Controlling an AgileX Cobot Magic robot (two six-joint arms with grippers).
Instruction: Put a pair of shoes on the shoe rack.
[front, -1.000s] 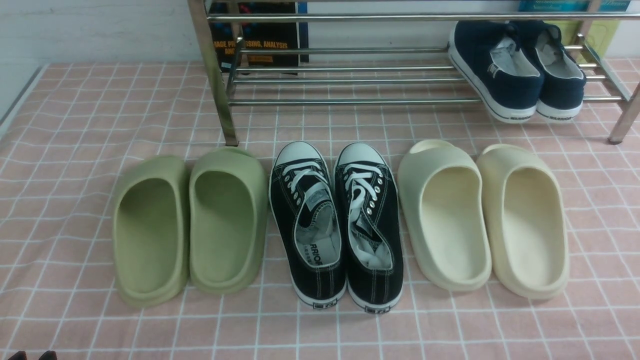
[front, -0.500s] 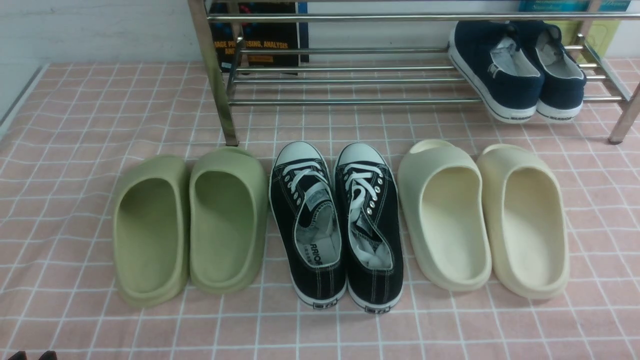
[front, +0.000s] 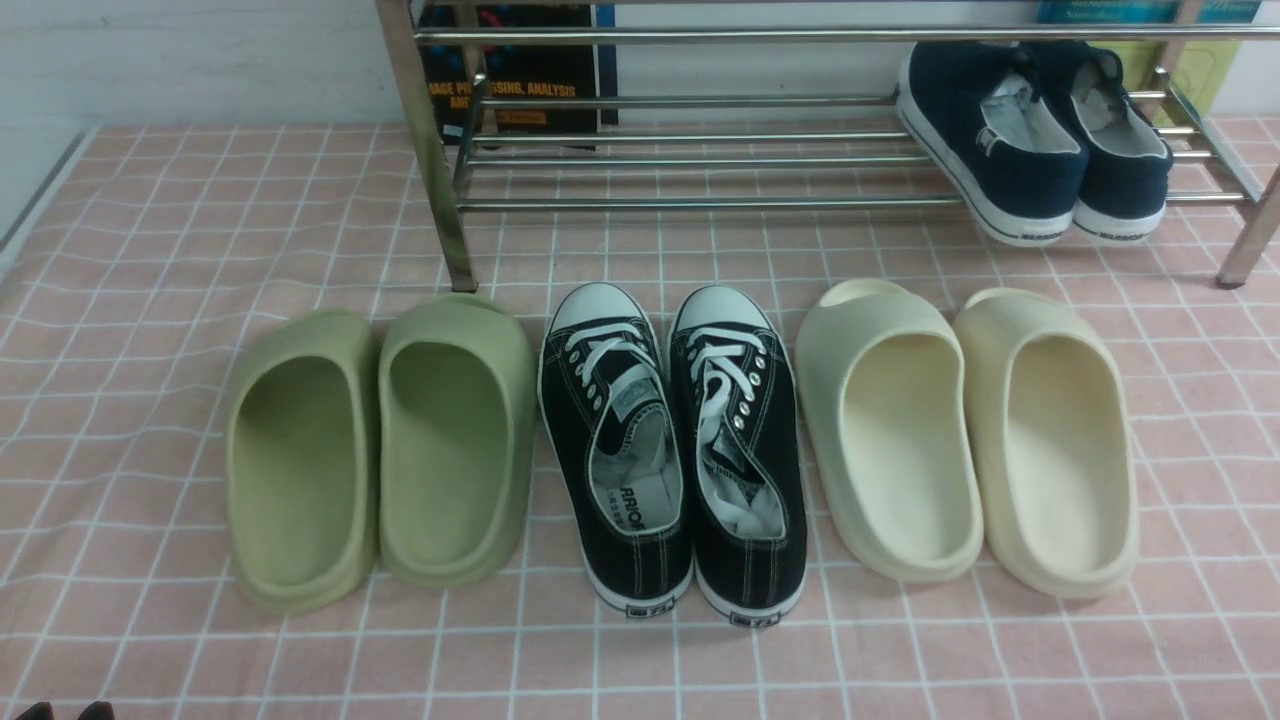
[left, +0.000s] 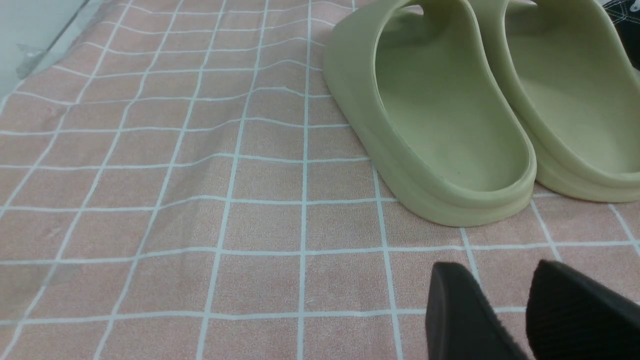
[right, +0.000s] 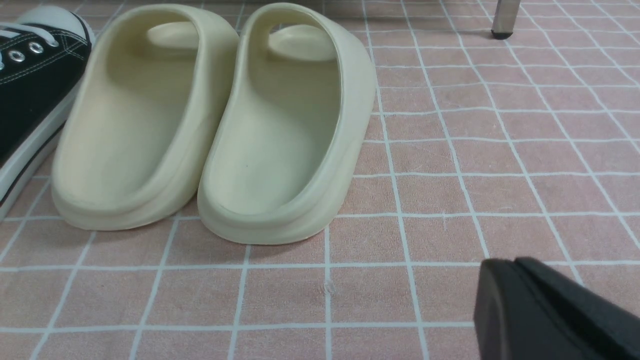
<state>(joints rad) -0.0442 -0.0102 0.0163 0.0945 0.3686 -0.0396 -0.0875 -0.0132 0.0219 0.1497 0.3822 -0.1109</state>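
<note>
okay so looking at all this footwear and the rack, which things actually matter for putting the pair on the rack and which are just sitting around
Part of the job:
- pair of navy slip-on shoes, already resting on the lower shelf
- shoe rack

Just lying about:
- green slides
- black lace-up sneakers
- cream slides
- book behind the rack

The front camera is looking forward and down from between the 2 arms, taking in the pink checked cloth (front: 150, 200), 4 pairs of footwear and the shoe rack (front: 700, 160) behind. The left wrist camera is sitting low and close, sharing the green slides (left: 440, 115) with the front view. The right wrist camera is also hanging low and close, sharing the cream slides (right: 210, 125).
</note>
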